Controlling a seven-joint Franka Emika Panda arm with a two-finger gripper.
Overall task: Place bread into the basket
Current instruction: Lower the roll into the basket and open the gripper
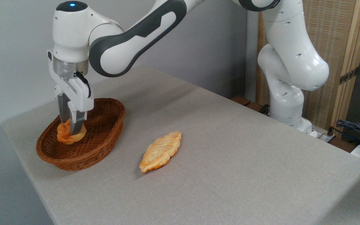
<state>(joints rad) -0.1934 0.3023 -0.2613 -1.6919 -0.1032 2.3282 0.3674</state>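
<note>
We see a broad table (230, 162) covered in pale grey cloth, set against a plain grey wall, with a slatted wooden screen (333, 47) and a tangle of cables (355, 126) at the right. The oval brown woven wicker basket (105, 137) sits near the table's left edge. Inside it, the white arm's two-finger gripper (70, 131) points down at a slant, its fingers set closely on either side of the small round deep-orange bun (65, 135), which is low in the basket; we cannot tell whether it rests on the floor. A longer, pale golden leaf-shaped pastry (161, 151) lies on the cloth just right of the basket. Bare cloth stretches to the front and right.
</note>
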